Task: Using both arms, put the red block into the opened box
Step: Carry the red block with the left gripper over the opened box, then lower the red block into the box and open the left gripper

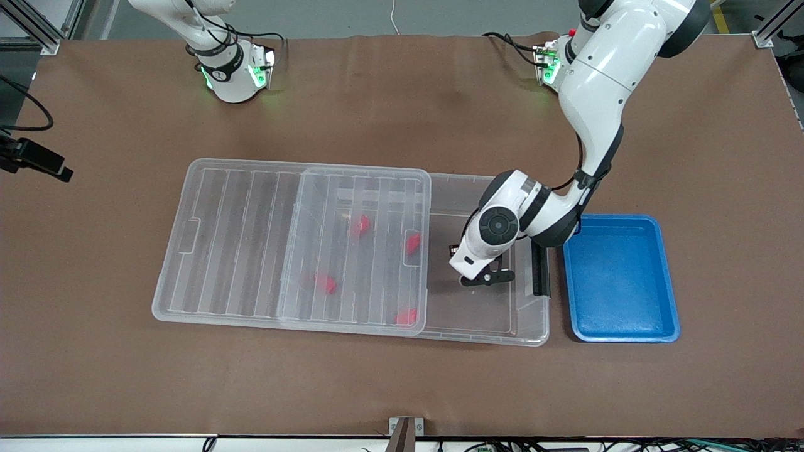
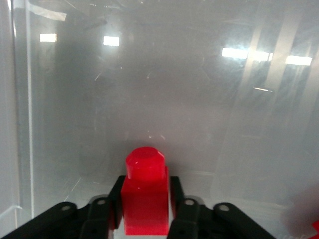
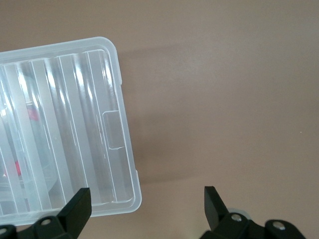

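The clear box [image 1: 478,338] lies mid-table. Its ribbed lid [image 1: 251,238] is slid toward the right arm's end, so the end by the black latch [image 1: 540,271] is uncovered. My left gripper [image 1: 487,276] is down in that uncovered part. In the left wrist view the red block [image 2: 145,199] stands upright between the left gripper's [image 2: 146,191] fingers, which flank it closely with a sliver of light at one side. My right gripper [image 3: 147,199] hangs open and empty over bare table beside the lid's corner [image 3: 119,199].
Several more red blocks [image 1: 360,225] lie in the box under the lid. A blue tray [image 1: 619,279] sits beside the box toward the left arm's end. Brown table surface surrounds everything.
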